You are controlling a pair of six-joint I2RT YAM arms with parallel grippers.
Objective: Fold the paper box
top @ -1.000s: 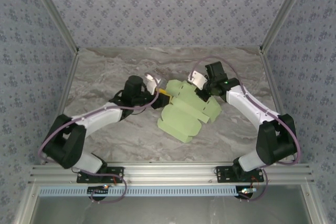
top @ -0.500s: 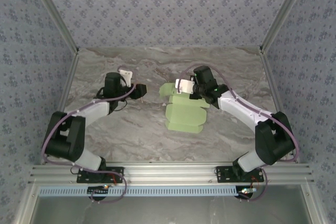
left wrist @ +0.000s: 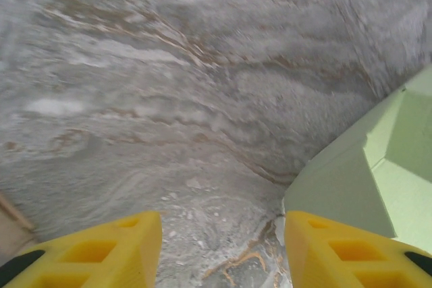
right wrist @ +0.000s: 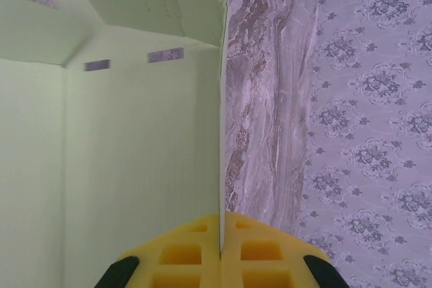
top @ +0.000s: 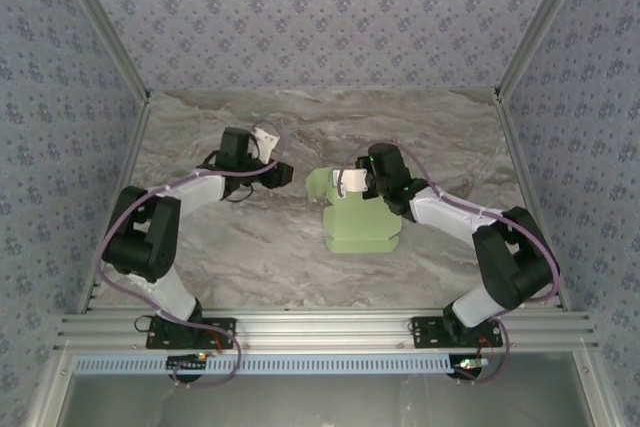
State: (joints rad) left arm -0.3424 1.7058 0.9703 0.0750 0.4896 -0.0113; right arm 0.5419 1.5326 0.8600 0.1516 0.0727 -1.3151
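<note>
On the marble table [top: 250, 257], the right gripper [right wrist: 221, 226] is clenched on a thin edge of the paper box [top: 360, 222]; the left gripper [left wrist: 223, 234], fingers parted, holds nothing beside it

**Free room and obstacles.** The paper box [top: 360, 219] is occupying the middle of the table [top: 250, 267], blocking any straight pass between the two sides. The right gripper [top: 350, 183] is pinching an upright wall at the box's far end. With the right arm [top: 450, 215], it is barring the approach from the right edge. The left gripper [top: 284, 174], jaws apart around nothing, is standing just left of the box, with a narrow strip of bare table lying between them. The left arm [top: 190, 197] is crossing the left side. Bare surface is lying open along the near edge and the far edge. Patterned walls [top: 320, 17] are closing off the far, left and right edges.
</note>
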